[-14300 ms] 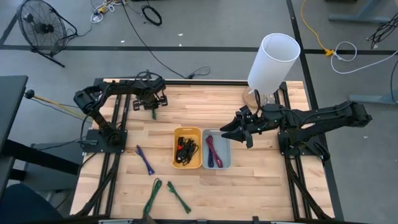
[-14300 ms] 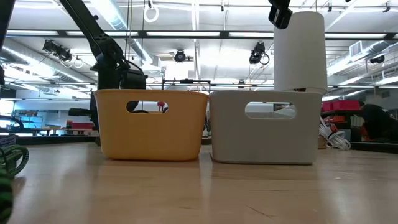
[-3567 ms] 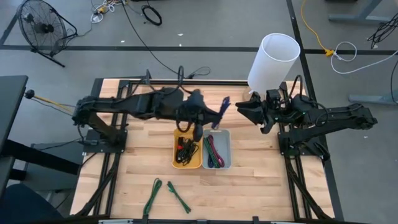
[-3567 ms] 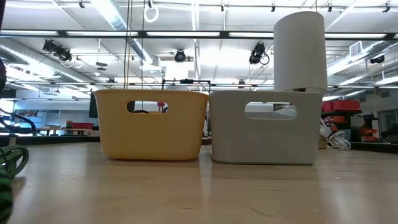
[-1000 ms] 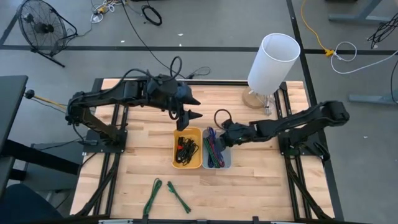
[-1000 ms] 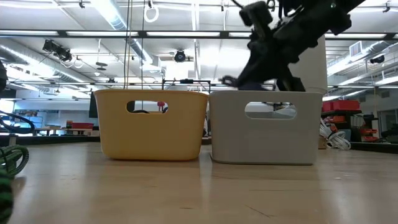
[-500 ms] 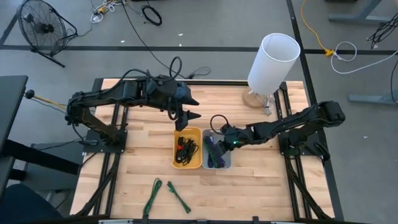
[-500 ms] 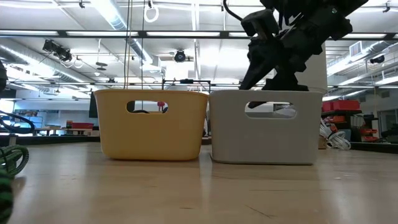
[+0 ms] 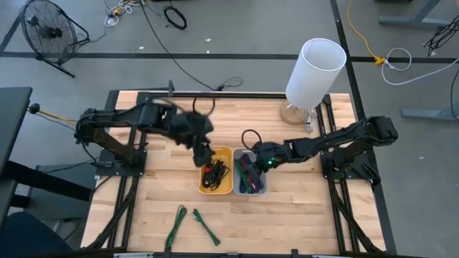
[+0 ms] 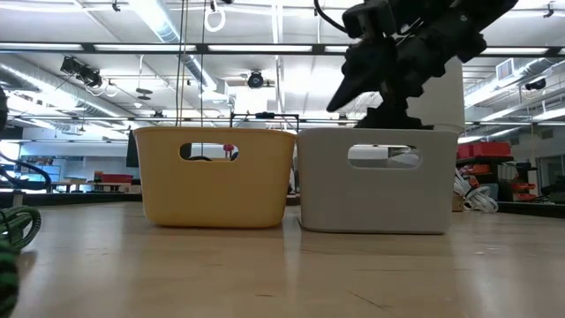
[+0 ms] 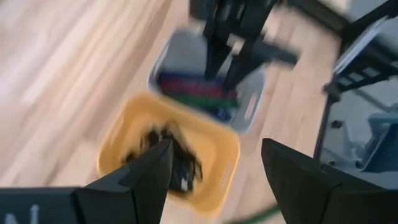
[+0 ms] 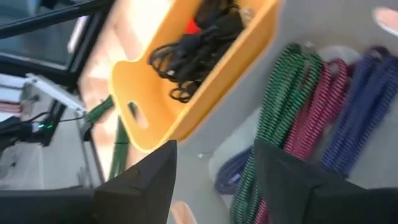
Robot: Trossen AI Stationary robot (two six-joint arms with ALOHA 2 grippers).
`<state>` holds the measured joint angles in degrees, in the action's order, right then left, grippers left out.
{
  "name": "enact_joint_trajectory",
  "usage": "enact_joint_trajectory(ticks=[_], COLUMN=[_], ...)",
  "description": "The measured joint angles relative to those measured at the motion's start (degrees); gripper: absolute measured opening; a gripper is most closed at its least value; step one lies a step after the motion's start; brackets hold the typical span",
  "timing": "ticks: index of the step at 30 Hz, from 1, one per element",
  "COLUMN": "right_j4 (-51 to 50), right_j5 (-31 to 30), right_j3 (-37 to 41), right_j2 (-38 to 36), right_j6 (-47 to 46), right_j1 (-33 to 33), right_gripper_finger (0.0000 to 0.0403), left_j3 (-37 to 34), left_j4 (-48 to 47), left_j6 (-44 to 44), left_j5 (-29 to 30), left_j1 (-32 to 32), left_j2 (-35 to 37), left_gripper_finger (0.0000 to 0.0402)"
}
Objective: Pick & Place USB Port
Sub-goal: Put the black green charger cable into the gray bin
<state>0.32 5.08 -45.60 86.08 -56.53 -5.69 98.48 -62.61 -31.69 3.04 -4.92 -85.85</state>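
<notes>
A yellow bin (image 9: 217, 170) holds black cables (image 12: 194, 46). Next to it a grey bin (image 9: 262, 179) holds green (image 12: 283, 93), pink (image 12: 323, 102) and blue (image 12: 367, 106) braided cables. My right gripper (image 9: 253, 160) hangs open and empty just above the grey bin's far end. My left gripper (image 9: 206, 153) is open and empty above the yellow bin's far left corner, tipped down at it. In the left wrist view its fingers (image 11: 143, 177) frame both bins. Two green cables (image 9: 176, 225) (image 9: 206, 227) lie flat on the table near its front left.
A tall white cylinder (image 9: 315, 70) stands on a round base at the table's far right. Bare wood lies left of the yellow bin and in front of both bins. In the low view a green cable (image 10: 13, 231) shows at the table's left.
My right gripper has come down to just above the grey bin, barely moving sideways. My left gripper has come from beyond the yellow bin toward the table's near edge and up, tipping and rolling until it points into the yellow bin, still open.
</notes>
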Motion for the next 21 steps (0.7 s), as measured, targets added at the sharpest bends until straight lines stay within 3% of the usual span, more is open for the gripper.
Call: enact_joint_trajectory(ticks=[5,11,15,21], right_j4=[4.9,12.9,16.0,16.7], right_j5=[4.8,13.2,17.4,21.5], right_j3=[0.0,0.0,0.0,0.0], right_j2=[0.0,0.0,0.0,0.0], right_j6=[4.0,6.6,8.1,10.9], right_j1=[2.0,4.2,5.3,5.9], right_gripper_finger=[0.0212,0.0212,0.0212,0.0213], left_j3=[0.0,0.0,0.0,0.0], left_j4=[-8.3,-16.0,-19.5,-20.4], left_j6=[-12.8,-36.5,-52.1,-66.0], left_j5=[4.9,6.7,3.2,-3.0], left_j1=[-6.8,-15.0,-20.7,-28.4], left_j2=[-0.1,-0.7,-3.5,-10.3], left_gripper_finger=[0.0250,0.0250,0.0250,0.0250])
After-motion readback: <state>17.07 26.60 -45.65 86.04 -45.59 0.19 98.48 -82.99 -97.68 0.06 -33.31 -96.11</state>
